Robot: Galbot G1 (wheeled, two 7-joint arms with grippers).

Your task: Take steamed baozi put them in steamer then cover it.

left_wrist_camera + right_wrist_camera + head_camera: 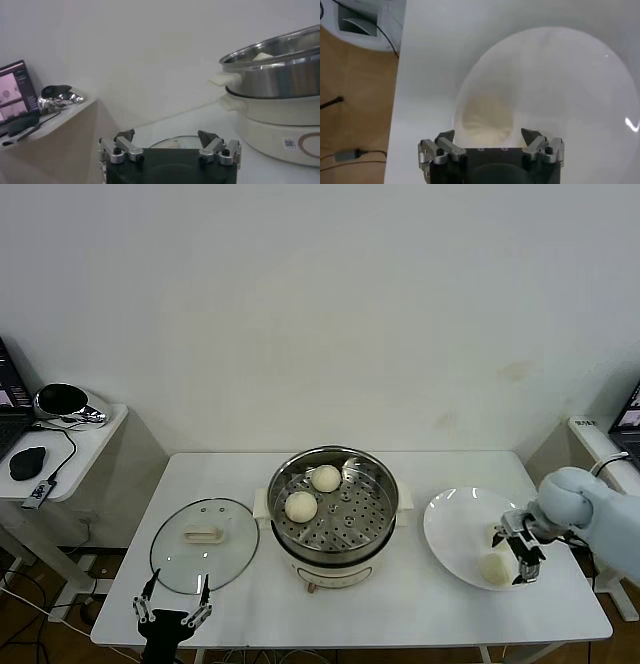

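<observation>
Baozi point(495, 568) seen at 5 o'clock of white plate point(455, 529), near table point(400, 604) front edge; right pincer point(519, 550) positioned over it, fingers spread either side, no contact made. Left pincer point(172, 607) parked at table front-left edge, fingers spread, nothing held, just near of cover point(205, 543). Cover laid flat on table at 9 o'clock of steamer point(333, 514). Steamer placed mid-table, uncovered; two baozi point(301, 506) point(325, 478) set on perforated tray at 10–11 o'clock.
</observation>
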